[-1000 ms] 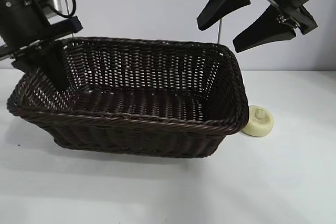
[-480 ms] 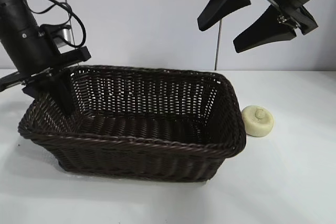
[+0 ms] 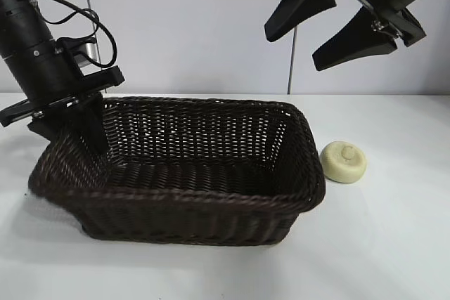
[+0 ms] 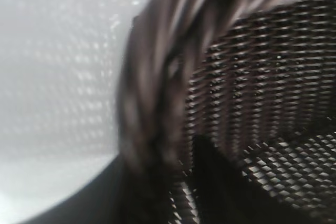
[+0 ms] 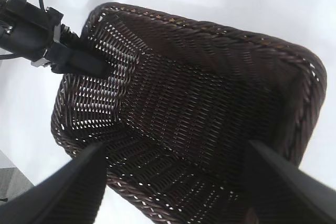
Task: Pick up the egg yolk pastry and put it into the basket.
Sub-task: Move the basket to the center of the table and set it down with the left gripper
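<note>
1. Exterior view: basket (image 3: 183,166) sits flat on the white worktop (image 3: 394,244), long side toward the camera, open top up, nothing in it. Egg yolk pastry (image 3: 344,161) lies on the worktop just beside the basket's right end wall, outside it, dome up, not touching anything I can make out.
2. Exterior view: left gripper (image 3: 74,128) is down at the basket's left end, one finger inside the wall, the other outside, straddling the braided rim. Likely placed there to steady or position the basket. Whether the fingers clamp the rim or stand slack around it, cannot tell from here.
3. Exterior view: right gripper (image 3: 337,22) hangs high over the basket's right end, fingers spread wide, holding nothing. It looks poised above the pastry's side, the nearer arm for the pick.
4. Left wrist view: blurred braided rim fills the frame with the weave of the inner wall behind it; a dark finger (image 4: 210,177) shows against the inside wall. Grip on the rim not readable.
5. Right wrist view: looks down into the bare basket; both of its own spread fingers (image 5: 73,187) frame the near rim. Left gripper shows at the far end wall. Pastry not in this view.
6. Judgement: pick not yet begun; pastry remains to be grasped and lifted over the wall.
</note>
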